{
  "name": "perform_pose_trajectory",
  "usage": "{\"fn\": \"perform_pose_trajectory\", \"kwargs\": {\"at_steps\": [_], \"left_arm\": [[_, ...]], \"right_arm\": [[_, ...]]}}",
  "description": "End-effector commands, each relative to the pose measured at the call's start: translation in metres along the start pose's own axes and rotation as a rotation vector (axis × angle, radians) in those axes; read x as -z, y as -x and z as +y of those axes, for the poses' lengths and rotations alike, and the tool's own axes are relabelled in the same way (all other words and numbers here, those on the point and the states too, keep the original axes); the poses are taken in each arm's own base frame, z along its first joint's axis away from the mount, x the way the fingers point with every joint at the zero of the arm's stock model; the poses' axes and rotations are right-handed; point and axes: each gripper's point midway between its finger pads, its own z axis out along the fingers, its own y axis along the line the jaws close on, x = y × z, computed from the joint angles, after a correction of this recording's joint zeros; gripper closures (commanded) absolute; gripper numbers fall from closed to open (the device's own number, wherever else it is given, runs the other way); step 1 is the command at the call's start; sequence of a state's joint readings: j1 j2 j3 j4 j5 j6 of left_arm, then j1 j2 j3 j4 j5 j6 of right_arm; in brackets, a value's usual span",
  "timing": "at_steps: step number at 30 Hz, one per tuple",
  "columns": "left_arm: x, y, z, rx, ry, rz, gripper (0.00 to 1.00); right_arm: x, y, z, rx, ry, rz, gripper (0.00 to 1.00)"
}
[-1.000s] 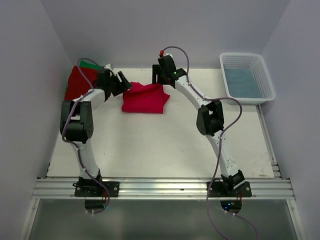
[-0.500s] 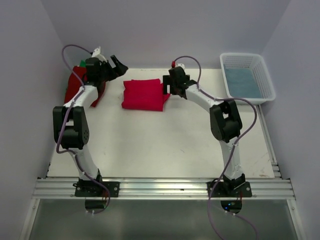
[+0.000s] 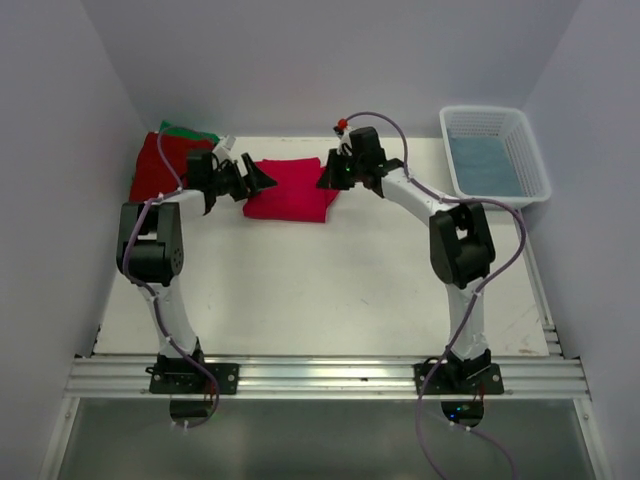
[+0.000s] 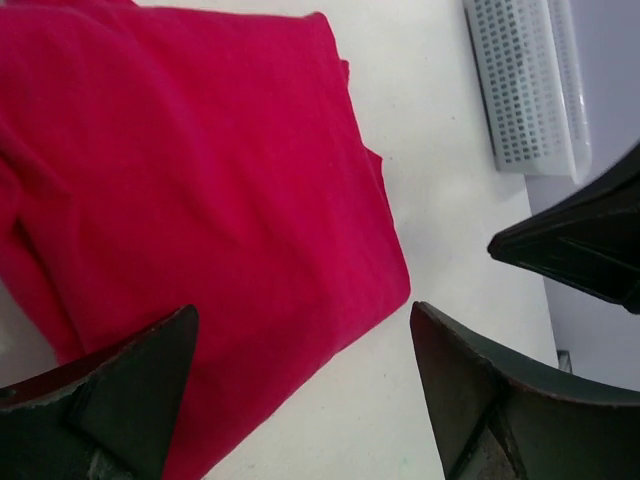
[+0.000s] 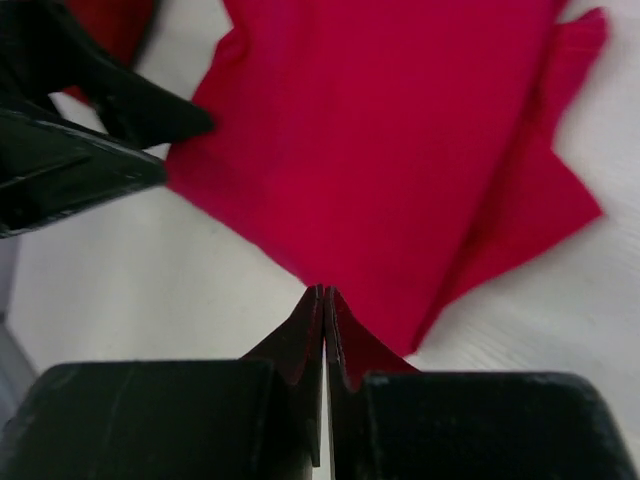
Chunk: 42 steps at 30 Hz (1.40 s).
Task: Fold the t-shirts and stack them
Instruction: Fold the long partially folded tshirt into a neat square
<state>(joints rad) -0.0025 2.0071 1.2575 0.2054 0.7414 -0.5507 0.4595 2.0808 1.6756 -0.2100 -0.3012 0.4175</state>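
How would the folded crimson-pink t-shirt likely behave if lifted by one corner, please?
The crimson-pink t-shirt is probably floppy: its layered edges show soft creases, so the folds would likely sag open. It lies flat, so pushed it should slide or bunch, not roll.

We see a pale desk (image 3: 330, 290) with a folded crimson-pink shirt (image 3: 292, 190) lying flat near the middle of its far side. At the far left corner lies a darker red shirt (image 3: 160, 165), and a green shirt (image 3: 185, 131) shows at its far edge. A white basket (image 3: 450, 145) sits at the far right corner, well apart.
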Motion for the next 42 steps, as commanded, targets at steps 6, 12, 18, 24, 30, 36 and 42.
{"fn": "perform_pose_trajectory", "kwargs": {"at_steps": [6,12,18,24,30,36,42], "left_arm": [[0.003,-0.010,-0.009,0.068,-0.169,-0.025,0.12],[-0.005,-0.033,0.006,0.144,-0.156,-0.013,0.16],[-0.011,-0.056,0.002,0.175,-0.119,0.017,0.18],[0.005,-0.120,-0.023,0.207,-0.072,0.068,0.20],[0.041,-0.209,-0.058,0.191,-0.054,0.197,0.22],[0.100,-0.269,-0.078,0.205,-0.034,0.225,0.23],[0.126,-0.246,-0.091,0.114,-0.002,0.110,0.21]], "right_arm": [[-0.037,0.001,0.059,-0.165,0.415,0.126,1.00],[-0.084,-0.016,0.031,-0.255,0.306,0.159,1.00],[-0.101,-0.065,-0.003,-0.222,0.147,0.235,1.00],[-0.058,-0.110,-0.010,-0.126,0.022,0.279,1.00],[-0.006,-0.172,-0.022,-0.087,-0.046,0.350,1.00],[0.047,-0.216,-0.011,-0.034,-0.056,0.405,1.00],[0.077,-0.197,0.022,-0.003,0.032,0.363,1.00]]}}
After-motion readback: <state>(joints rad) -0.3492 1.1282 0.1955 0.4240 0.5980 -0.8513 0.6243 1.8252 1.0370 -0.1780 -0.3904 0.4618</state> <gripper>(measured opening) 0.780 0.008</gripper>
